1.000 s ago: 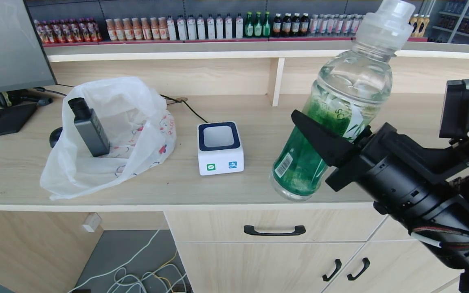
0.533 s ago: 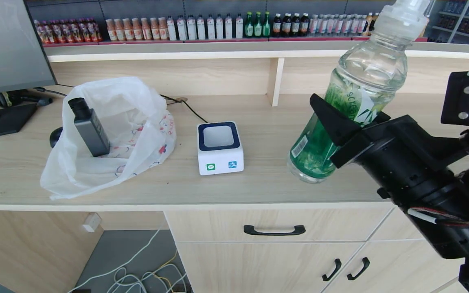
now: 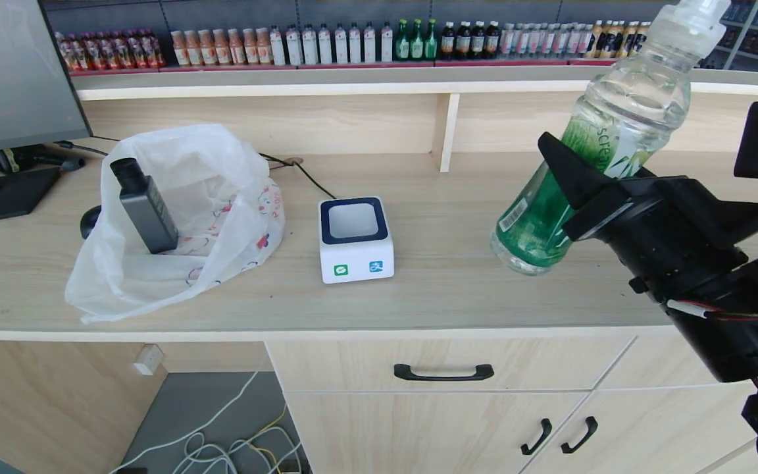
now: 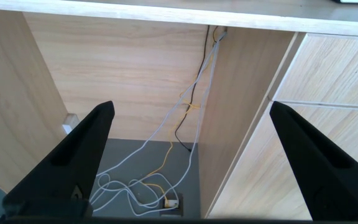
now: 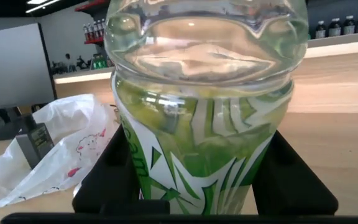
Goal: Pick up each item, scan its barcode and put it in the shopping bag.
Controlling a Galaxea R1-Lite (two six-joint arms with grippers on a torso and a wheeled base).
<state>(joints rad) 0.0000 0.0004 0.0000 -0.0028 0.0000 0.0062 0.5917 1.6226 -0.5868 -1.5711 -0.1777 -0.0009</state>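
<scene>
Bottle [image 3: 616, 125] has swung up and right, away from scanner [image 3: 355, 240].

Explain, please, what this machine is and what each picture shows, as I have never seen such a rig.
It is a two-armed robot at a shop counter. The wide picture comes from its head camera, the other two from cameras on its wrists. The right pincer is shut on a green-labelled bottle, held tilted above the counter. The left pincer is held open just above counter level, facing the cupboard fronts. On the counter stand a white scanner box and a shopping bag with a grey flask in it.
</scene>
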